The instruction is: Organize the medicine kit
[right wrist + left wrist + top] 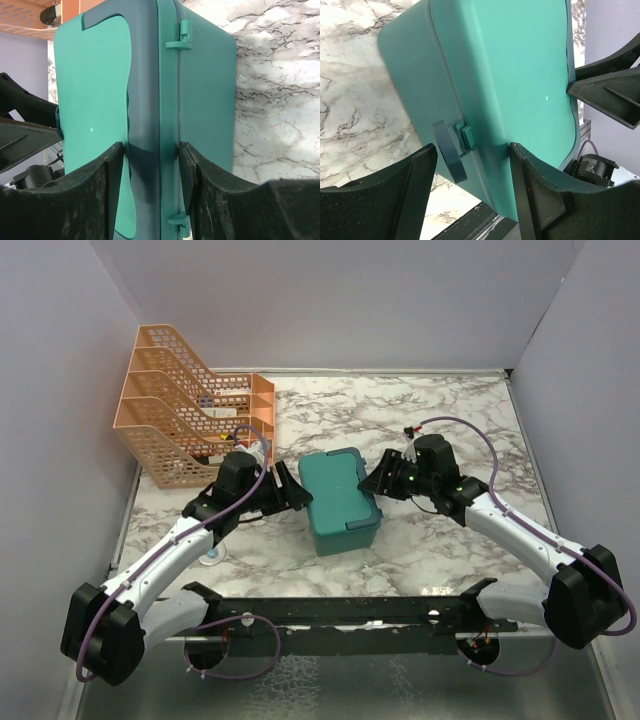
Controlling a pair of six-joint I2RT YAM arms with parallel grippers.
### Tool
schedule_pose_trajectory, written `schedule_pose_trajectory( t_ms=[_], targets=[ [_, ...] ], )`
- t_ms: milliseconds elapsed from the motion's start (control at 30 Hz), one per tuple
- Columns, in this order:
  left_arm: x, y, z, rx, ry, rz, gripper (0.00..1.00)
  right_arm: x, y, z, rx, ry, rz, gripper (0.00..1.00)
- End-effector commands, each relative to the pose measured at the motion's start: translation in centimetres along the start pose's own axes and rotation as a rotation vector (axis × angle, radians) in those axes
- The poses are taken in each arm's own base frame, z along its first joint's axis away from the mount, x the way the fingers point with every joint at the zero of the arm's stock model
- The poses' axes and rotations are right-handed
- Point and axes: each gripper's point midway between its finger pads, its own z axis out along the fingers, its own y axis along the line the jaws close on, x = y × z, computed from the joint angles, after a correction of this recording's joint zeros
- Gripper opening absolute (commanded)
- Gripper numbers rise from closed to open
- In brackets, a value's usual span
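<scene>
While left jaws gape around the medicine kit [340, 498] latch [451, 152], right jaws clamp its rim [169, 125].

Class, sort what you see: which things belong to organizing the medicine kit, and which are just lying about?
Job in hand: medicine kit; left tool; right tool.
Lying about: orange rack; marble table.

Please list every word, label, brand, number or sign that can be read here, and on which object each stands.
No text can be read.
The medicine kit shows plain teal surfaces in all three views, without print.
The orange mesh rack bears no lettering.
The small items in it are too small to read.
</scene>
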Motion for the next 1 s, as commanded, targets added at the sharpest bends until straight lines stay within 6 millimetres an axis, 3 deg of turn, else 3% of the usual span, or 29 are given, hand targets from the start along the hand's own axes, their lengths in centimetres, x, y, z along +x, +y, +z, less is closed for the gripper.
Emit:
schedule_pose_trajectory(
  t_ms=[0,333,967],
  targets=[
    [1.1,2.2,-0.4,-0.109,0.043,0.030,0.62,3.0,-3.7,0.8,0.136,0.082,0.014,0.46],
    [0.8,1.3,-0.9,-0.079,0.038,0.029,0.48,3.1,-3.7,0.8,0.136,0.083,0.017,0.46],
    [1.0,-0.3,-0.7,0.001,0.058,0.002,0.34,3.3,-4.1,0.7,0.149,0.087,0.022,0.46]
  ],
)
